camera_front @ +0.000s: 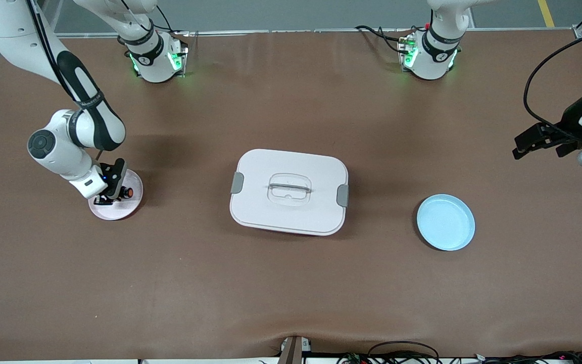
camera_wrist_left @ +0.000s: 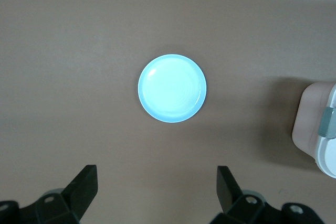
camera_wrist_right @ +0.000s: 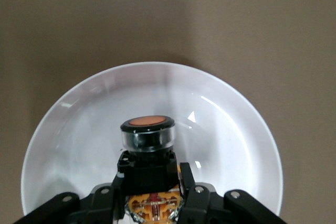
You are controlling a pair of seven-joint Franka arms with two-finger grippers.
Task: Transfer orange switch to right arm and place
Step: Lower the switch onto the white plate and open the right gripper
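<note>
A lidded container (camera_front: 289, 191) sits mid-table, between two plates — one plate (camera_front: 445, 222) toward the left arm's end, slightly nearer the front camera, the other plate (camera_front: 132, 202) toward the right arm's end — with the orange switch (camera_front: 127, 192) on it.

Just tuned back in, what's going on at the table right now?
The right claw is down at the pink plate at the right arm's end of the table, its fingers around the orange switch, which sits on or just above the plate. The left arm waits with its claw open above the empty blue plate at its own end. A closed white lidded box sits between the two plates.
</note>
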